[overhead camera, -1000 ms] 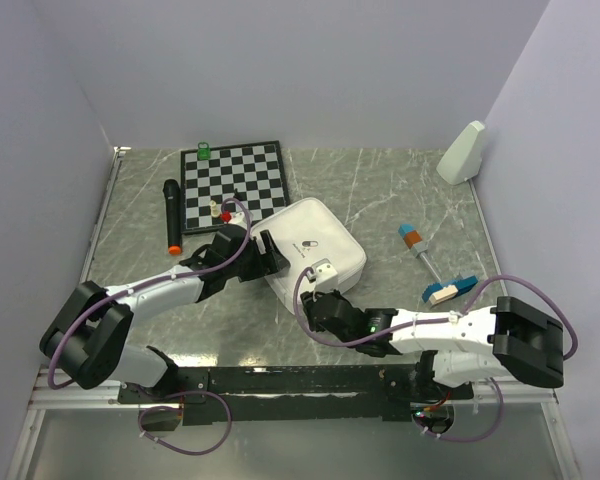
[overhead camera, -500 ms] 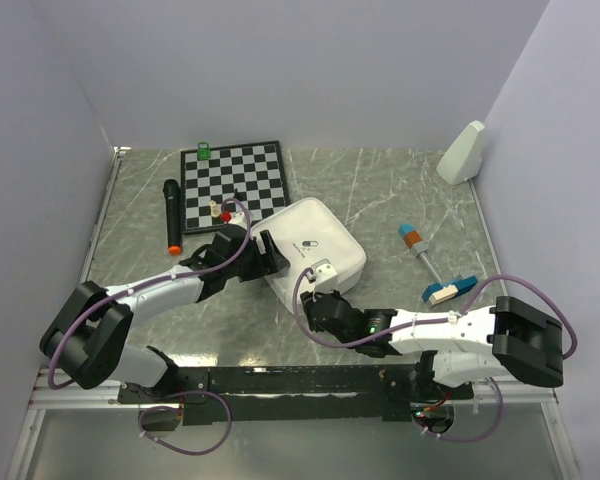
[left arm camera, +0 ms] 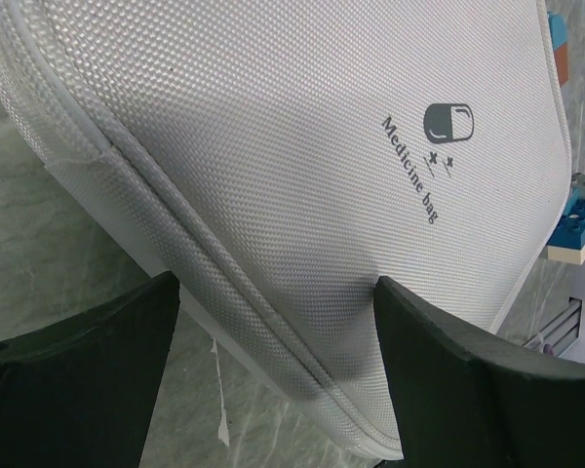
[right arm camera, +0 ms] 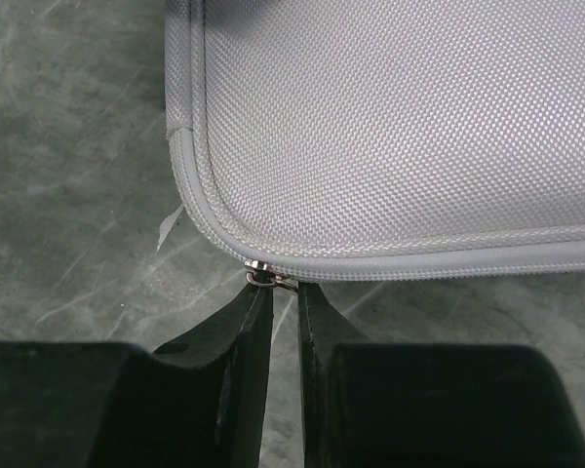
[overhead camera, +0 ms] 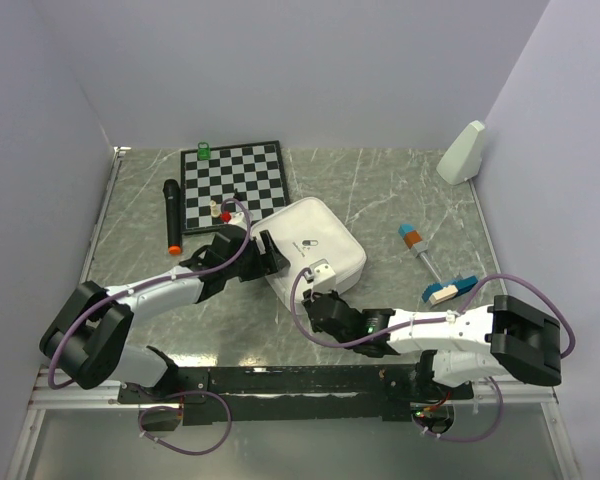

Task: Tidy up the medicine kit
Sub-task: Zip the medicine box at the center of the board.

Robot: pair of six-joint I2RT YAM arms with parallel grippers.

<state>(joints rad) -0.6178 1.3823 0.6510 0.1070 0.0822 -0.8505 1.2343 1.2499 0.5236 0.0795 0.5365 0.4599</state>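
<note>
The white medicine kit lies shut in the middle of the table, its pill logo facing up. It fills most of the left wrist view and the upper right of the right wrist view. My left gripper is open, with its fingers either side of the kit's left edge. My right gripper is at the kit's near corner. Its fingers are almost together, pinched on the small metal zipper pull.
A black-and-white chessboard with a few small pieces lies behind the kit. A black marker with an orange tip is to its left. On the right are a blue-orange tool, a blue-white block and a white object.
My right gripper has nearly closed at the kit's near corner. The left arm and the kit have not visibly moved.
</note>
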